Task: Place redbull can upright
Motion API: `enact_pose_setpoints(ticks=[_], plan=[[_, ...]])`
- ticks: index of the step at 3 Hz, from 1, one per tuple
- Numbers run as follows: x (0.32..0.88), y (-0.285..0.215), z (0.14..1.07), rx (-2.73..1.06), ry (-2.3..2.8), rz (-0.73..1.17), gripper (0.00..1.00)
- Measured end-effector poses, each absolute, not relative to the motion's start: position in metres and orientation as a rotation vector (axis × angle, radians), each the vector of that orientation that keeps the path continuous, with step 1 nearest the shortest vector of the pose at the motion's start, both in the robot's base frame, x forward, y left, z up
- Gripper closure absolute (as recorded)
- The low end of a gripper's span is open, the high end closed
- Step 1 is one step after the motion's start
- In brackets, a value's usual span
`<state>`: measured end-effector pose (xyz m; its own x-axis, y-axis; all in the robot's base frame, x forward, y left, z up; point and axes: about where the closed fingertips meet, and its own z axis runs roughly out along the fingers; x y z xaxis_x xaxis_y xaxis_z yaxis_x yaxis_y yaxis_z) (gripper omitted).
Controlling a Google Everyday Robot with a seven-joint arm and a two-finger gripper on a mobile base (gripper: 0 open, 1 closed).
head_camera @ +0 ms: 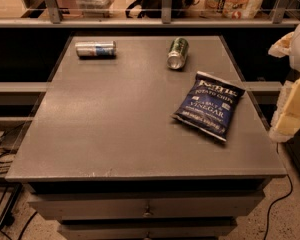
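The redbull can (95,49) is slim, silver and blue, and lies on its side at the far left of the grey table top (110,129), its long axis running left to right. My gripper (292,91) shows as white and pale yellow parts at the right edge of the view, beyond the table's right side, above floor level. It is far from the redbull can, and nothing shows in it.
A green can (177,53) lies on its side at the far middle of the table. A blue bag of potato chips (209,105) lies flat on the right half. A shelf rail (140,21) runs behind the table, and drawers (147,209) sit below its front edge.
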<state>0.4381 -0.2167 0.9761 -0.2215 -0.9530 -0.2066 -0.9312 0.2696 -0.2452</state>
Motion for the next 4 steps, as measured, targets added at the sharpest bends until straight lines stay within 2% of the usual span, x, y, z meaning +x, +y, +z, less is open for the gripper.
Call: enact_pose_setpoints(ticks=[2,4], plan=[[0.438,-0.217,0.976,-1.725,2.232,-0.098,0.00],[0.501,-0.154,0.991,-1.875,2.024,-0.135,0.00]])
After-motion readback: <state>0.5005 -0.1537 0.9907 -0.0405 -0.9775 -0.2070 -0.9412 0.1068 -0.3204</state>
